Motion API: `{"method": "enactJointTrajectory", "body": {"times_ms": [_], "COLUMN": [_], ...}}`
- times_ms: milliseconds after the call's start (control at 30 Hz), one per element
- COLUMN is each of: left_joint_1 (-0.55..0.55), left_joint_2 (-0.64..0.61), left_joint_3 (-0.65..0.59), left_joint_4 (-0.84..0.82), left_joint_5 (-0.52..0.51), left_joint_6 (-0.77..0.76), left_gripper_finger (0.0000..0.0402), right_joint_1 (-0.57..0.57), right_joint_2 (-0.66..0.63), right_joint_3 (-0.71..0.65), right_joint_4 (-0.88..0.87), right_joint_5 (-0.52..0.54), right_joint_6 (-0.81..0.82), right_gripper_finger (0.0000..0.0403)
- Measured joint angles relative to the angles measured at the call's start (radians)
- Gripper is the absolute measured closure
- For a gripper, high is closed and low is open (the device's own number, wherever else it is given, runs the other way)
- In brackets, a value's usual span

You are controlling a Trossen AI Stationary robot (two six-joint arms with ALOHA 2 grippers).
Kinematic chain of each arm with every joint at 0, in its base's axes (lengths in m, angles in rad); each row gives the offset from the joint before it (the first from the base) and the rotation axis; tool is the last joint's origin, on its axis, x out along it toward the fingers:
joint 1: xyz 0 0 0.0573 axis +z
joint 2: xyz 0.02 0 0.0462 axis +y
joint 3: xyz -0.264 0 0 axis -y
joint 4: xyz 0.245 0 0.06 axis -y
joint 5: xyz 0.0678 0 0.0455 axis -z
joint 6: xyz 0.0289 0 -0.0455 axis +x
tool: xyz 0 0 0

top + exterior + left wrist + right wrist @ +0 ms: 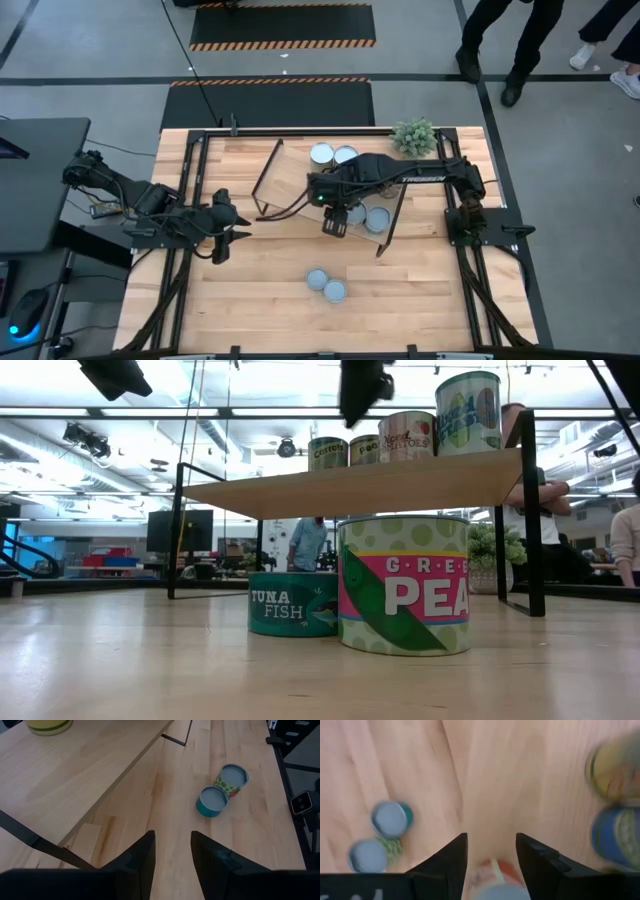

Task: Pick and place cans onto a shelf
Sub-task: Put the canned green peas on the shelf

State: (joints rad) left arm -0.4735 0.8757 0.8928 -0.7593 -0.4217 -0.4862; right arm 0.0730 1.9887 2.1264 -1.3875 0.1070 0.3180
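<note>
The light-wood shelf stands askew mid-table on black wire legs; it also shows in the low view. Four cans stand along its far side and two more at its near right. Two blue-grey-topped cans stand on the table near the front, labelled tuna fish and green peas. My right gripper is open above the shelf. A red-labelled can shows between its fingers, and the low view shows the gripper above the can tops. My left gripper is open and empty, left of the shelf.
A small green potted plant stands at the table's far right corner. The shelf's wire legs stand on the tabletop at its ends. Bare tabletop lies along the near edge. People stand on the floor beyond the table.
</note>
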Motion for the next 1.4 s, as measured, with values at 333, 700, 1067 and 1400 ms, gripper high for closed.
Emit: {"method": "enactJointTrajectory", "body": {"times_ms": [333,700,1067,1400], "left_joint_1": [0.0,0.0,0.0,0.0], "left_joint_2": [0.0,0.0,0.0,0.0], "left_joint_3": [0.0,0.0,0.0,0.0], "left_joint_4": [0.001,0.001,0.002,0.005], "left_joint_5": [0.0,0.0,0.0,0.0], "left_joint_6": [0.001,0.001,0.0,-0.001], "left_gripper_finger": [0.0272,0.0272,0.0272,0.0272], "right_joint_1": [0.144,0.275,0.324,0.358], "right_joint_2": [0.007,0.007,0.008,0.008], "right_joint_3": [-0.03,-0.176,-0.374,-0.51], "right_joint_4": [0.184,0.325,0.555,0.662], "right_joint_5": [-0.03,-0.105,-0.114,-0.092], "right_joint_6": [-0.002,-0.077,-0.111,-0.105], "right_gripper_finger": [0.0204,0.0057,0.0015,0.0004]}}
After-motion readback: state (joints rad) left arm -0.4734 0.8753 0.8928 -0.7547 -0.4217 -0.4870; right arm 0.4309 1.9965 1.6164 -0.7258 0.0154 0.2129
